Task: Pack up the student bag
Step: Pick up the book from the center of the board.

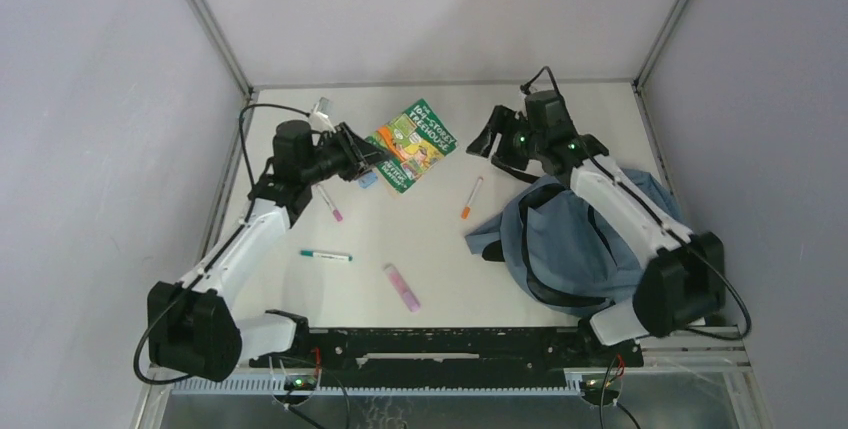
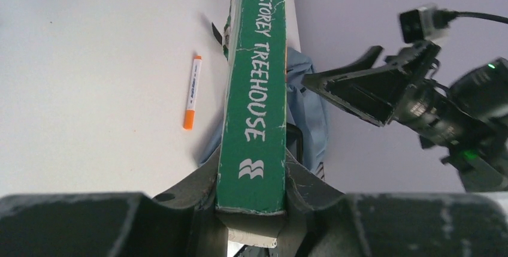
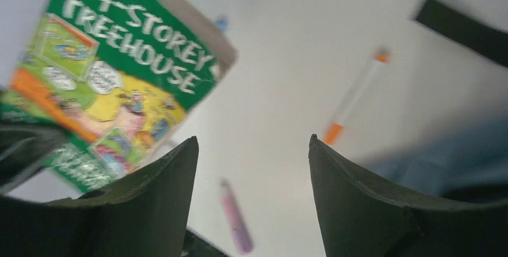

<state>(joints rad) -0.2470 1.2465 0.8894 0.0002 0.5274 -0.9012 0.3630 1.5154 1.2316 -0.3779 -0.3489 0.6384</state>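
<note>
Left hand (image 2: 251, 185) clamped on one end of a green book (image 1: 414, 141), "The 104-Storey Treehouse", a finger on each side of the spine. Just right of the book, the right hand (image 3: 253, 140) hangs over the white surface (image 1: 430, 244) with jaws apart and nothing between them. An orange-tipped marker (image 1: 471, 197) lies between the book and the bag (image 1: 570, 239). The bag, blue with black straps, sits slumped well to the book's right, under the right arm. On the near side of the book lie a pink marker (image 1: 329, 205), a teal pen (image 1: 326, 255) and a pink stick (image 1: 401, 286).
</note>
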